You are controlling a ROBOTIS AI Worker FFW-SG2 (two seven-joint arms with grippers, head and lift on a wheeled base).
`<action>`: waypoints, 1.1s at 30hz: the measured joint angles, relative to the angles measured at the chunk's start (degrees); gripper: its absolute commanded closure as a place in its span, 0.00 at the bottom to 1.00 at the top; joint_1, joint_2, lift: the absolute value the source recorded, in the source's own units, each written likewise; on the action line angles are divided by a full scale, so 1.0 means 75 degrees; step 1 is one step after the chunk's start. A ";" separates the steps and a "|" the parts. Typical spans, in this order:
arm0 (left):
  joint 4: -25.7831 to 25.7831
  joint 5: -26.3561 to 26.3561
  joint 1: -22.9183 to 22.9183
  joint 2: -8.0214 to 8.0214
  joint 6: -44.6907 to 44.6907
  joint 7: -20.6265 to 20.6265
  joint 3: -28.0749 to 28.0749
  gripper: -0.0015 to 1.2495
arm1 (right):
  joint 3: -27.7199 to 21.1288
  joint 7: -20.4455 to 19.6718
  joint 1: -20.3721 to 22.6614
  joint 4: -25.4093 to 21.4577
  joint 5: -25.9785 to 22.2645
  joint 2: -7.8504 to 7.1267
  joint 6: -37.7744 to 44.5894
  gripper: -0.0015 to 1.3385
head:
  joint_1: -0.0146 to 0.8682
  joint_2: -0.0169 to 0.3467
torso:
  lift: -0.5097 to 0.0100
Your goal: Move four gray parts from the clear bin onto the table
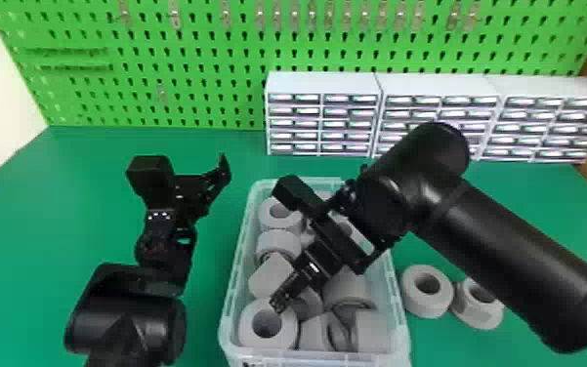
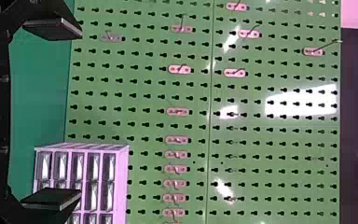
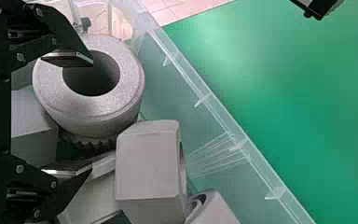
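Note:
Over the clear bin (image 1: 394,293) in the head view, my right gripper (image 1: 280,300) reaches down to a ring-shaped gray part (image 1: 253,336) at the near left corner. In the right wrist view my right gripper (image 3: 70,114) stands open, one fingertip over the hole of that gray part (image 3: 126,93) and the other beside its outer wall. Several more gray parts (image 3: 147,163) lie jumbled in the bin. Two gray parts (image 1: 416,302) rest on the table right of the bin. My left gripper (image 1: 223,168), left of the bin, is open and holds nothing; its left wrist view shows the gripper (image 2: 56,114) facing the pegboard.
White drawer cabinets (image 1: 324,83) stand along the back of the green table (image 1: 87,171), before a green pegboard (image 1: 184,63). The right forearm (image 1: 502,249) spans above the table right of the bin, high over the two loose parts.

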 measured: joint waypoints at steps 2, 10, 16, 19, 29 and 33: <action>0.0000 0.0000 -0.0004 0.0000 0.0000 0.0000 0.0000 0.08 | 0.0010 0.0004 0.0001 0.0013 0.0033 0.0003 0.0000 0.36 | 0.80 0.24 | 0.88; 0.0004 0.0000 -0.0080 0.0000 -0.0021 0.0001 -0.0007 0.08 | 0.0052 0.0044 0.0014 0.0164 0.0090 0.0059 -0.0042 0.36 | 0.80 0.24 | 0.88; 0.0011 0.0000 -0.0112 0.0000 -0.0032 0.0001 -0.0002 0.08 | 0.0085 0.0075 -0.0001 0.0237 0.0094 0.0084 -0.0113 0.36 | 0.80 0.24 | 0.88; 0.0011 0.0000 -0.0122 0.0000 -0.0037 0.0001 -0.0006 0.08 | 0.0092 0.0080 -0.0012 0.0269 0.0100 0.0091 -0.0139 0.36 | 0.80 0.24 | 0.88; 0.0012 0.0000 -0.0182 0.0000 -0.0078 0.0001 -0.0007 0.08 | 0.0153 0.0382 0.0009 0.0448 0.0183 0.0145 -0.0406 0.36 | 0.80 0.24 | 0.88; 0.0012 0.0000 -0.0199 0.0006 -0.0085 0.0004 -0.0003 0.08 | 0.0191 0.0628 0.0038 0.0526 0.0401 0.0180 -0.0483 0.36 | 0.80 0.24 | 0.88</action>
